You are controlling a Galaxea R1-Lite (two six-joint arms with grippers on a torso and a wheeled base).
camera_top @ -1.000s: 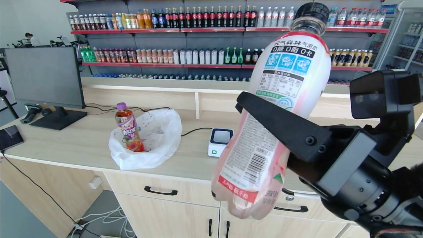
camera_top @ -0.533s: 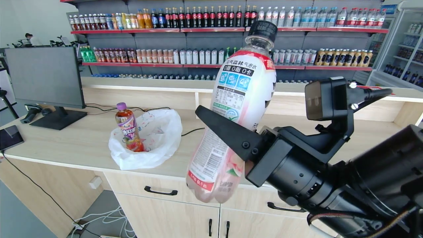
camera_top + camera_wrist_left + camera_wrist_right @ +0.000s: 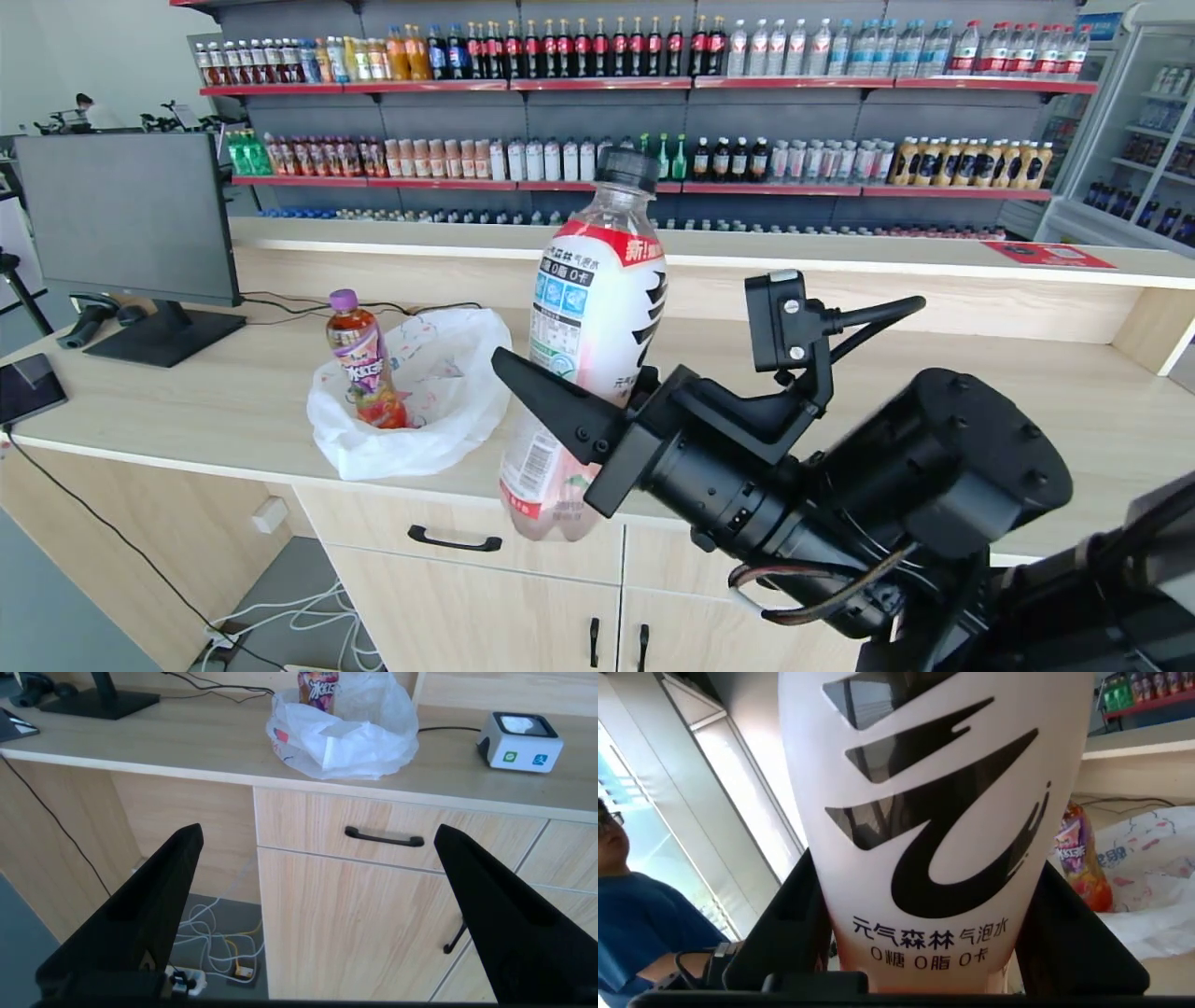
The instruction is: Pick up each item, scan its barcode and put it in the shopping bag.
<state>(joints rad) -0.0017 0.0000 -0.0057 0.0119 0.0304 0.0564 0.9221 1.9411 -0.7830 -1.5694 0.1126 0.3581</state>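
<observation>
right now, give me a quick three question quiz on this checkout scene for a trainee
1. True or false: the right gripper is shut on the pink bottle.
2. What stands inside the shopping bag? A: a purple-capped bottle. B: a can. C: a box.
3. Fill in the gap: the left gripper is ___, with nothing held in it.

Key: 1 true; 2 A; 3 open.

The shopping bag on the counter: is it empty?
No, a purple-capped drink bottle stands upright inside the shopping bag, with the bag's white plastic gathered around its lower part.
</observation>
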